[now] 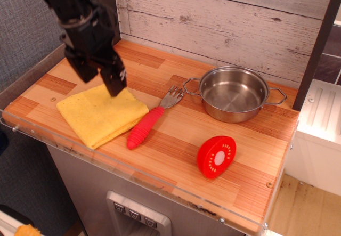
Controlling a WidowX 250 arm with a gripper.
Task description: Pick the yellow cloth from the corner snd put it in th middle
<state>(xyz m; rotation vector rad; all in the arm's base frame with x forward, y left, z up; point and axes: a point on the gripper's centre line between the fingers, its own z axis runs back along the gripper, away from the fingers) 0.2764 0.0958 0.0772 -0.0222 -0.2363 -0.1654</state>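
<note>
The yellow cloth [101,114] lies folded and flat on the striped wooden tabletop near the front left corner [16,118], its right edge close to the red-handled fork. My black gripper [101,85] hangs above the cloth's far edge. Its two fingers are apart with nothing between them, and it does not touch the cloth. The middle of the tabletop [176,129] lies to the right of the cloth, past the fork's handle.
A fork with a red ribbed handle [145,125] lies just right of the cloth. A steel pot [233,93] stands at the back right. A red half-round toy [216,156] sits front right. A clear plastic rim [106,164] runs along the front edge; a dark post [108,12] stands behind my arm.
</note>
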